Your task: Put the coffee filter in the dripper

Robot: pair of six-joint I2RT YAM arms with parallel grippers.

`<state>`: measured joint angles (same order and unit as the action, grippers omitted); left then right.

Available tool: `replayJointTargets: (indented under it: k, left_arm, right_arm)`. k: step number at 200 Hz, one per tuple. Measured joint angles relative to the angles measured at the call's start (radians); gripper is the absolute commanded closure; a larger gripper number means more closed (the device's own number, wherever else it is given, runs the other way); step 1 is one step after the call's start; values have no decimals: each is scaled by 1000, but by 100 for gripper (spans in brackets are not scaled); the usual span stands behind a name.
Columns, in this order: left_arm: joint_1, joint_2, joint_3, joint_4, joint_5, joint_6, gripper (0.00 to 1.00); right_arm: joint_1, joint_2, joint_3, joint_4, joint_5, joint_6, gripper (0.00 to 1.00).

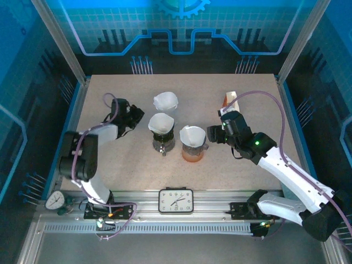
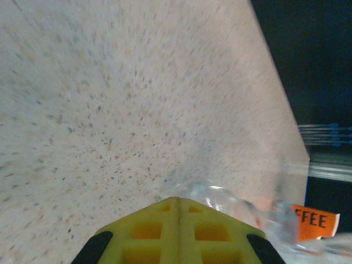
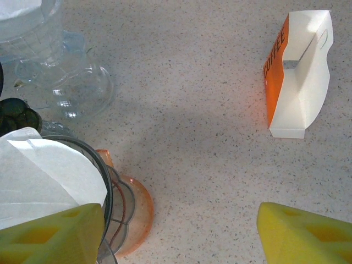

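Right gripper point(image 3: 176, 236): yellow fingers spread wide and holding nothing, one just beside the orange-tinted clear plastic dripper point(image 3: 131, 212) mid-table. This stance suits letting go.
White paper coffee filter point(image 3: 49, 170): inside that dripper, its edge above the rim.
Left gripper point(image 2: 179, 234): yellow fingers pressed together, empty, moving just left of the table's middle.
Unclear: the right wrist view cuts off the dripper's near side, so I cannot tell whether the filter lies flush.

Speckled beige table point(image 1: 137, 165) stands within blue-lit, grid-patterned walls point(image 1: 110, 25).
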<state>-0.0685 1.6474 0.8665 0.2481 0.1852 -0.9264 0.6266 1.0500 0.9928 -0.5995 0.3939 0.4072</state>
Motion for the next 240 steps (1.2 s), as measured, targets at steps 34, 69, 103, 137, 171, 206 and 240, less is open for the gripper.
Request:
replayJointTargets:
  k: [34, 69, 103, 137, 171, 206, 240]
  left_arm:
    - [5, -264, -37, -119, -97, 71, 67]
    - [5, -463, -41, -230, -180, 148, 8]
    - [5, -522, -42, -323, -247, 254, 1]
    - [5, -538, -136, -266, -338, 447, 1]
    - [5, -475, -205, -188, -479, 678, 1]
    - [5, -353, -349, 64, -524, 817, 1]
    - [6, -253, -417, 269, -529, 859, 1]
  right_arm:
    - [-4, -24, -22, 31, 6, 0, 14]
    - [-8, -37, -70, 66, 22, -3, 0]
    - [-8, -71, -118, 96, 39, -3, 0]
    - [-11, -106, -155, 115, 44, -8, 0]
    - [-13, -106, -162, 123, 44, -8, 0]
    - [-13, -106, -162, 124, 44, -12, 0]
    - [-13, -106, -162, 124, 45, -15, 0]
